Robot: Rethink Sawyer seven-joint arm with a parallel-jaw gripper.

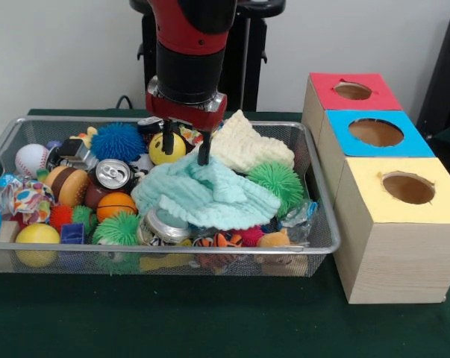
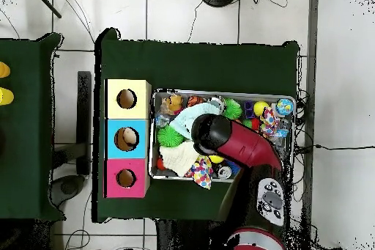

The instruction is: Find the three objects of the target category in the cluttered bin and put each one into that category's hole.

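Note:
The silver wire-mesh bin [image 1: 75,249] is full of toys and cloths; it also shows in the overhead view [image 2: 220,92]. My gripper [image 1: 186,147] hangs over the bin's middle, open and empty, its fingertips [image 1: 204,155] just at the top of a mint knitted cloth [image 1: 202,194]. A cream knitted cloth [image 1: 247,145] lies behind it, and a yellow smiley ball [image 1: 167,149] sits by my right finger. Three wooden boxes with holes stand beside the bin: red [image 1: 385,101], blue [image 1: 344,148] and yellow [image 1: 396,261]. In the overhead view my arm [image 2: 220,135] hides the gripper.
The bin also holds a green spiky ball [image 1: 275,183], a blue spiky ball [image 1: 118,142], a baseball [image 1: 32,158], a soda can [image 1: 113,174], a small basketball [image 1: 116,205] and a burger toy [image 1: 66,185]. The table is covered in green cloth [image 1: 210,313].

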